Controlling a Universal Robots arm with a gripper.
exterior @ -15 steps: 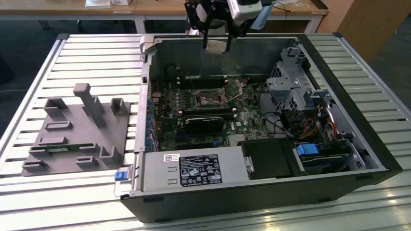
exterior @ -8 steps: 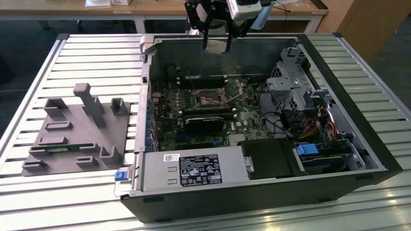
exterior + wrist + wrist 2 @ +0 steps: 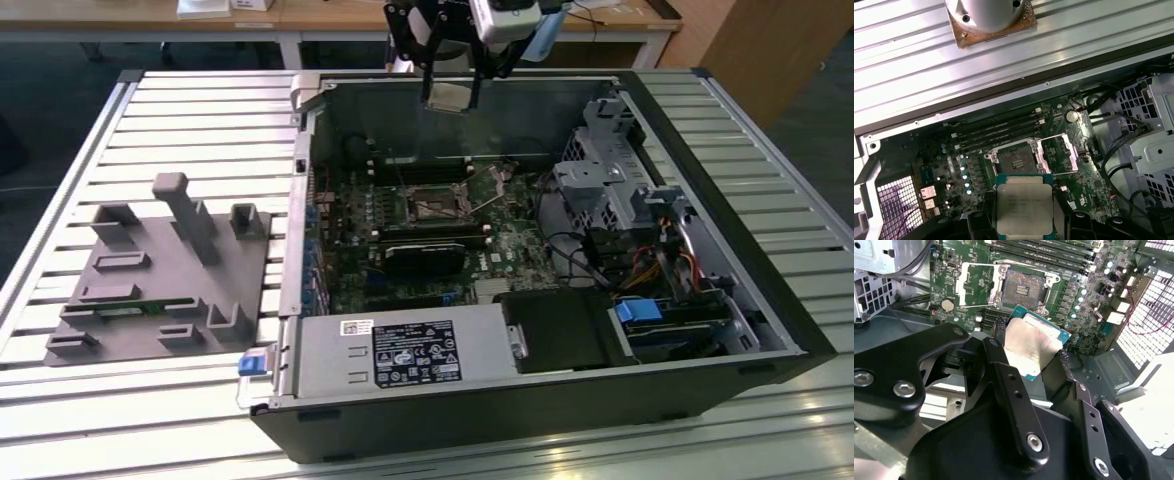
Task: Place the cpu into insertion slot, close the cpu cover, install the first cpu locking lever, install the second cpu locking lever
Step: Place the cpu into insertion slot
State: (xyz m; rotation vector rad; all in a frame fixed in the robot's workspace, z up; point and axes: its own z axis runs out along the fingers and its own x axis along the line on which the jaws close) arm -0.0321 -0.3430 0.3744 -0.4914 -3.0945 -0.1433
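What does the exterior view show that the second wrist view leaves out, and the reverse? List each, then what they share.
Exterior view: the slatted table, the grey fixture block beside the case, and the labelled power supply.
Second wrist view: the cpu cover swung open beside the socket, and the black fingers with their screws up close.
Shared: the pincer shut on the cpu, held clear of the insertion slot, whose centre is bare.
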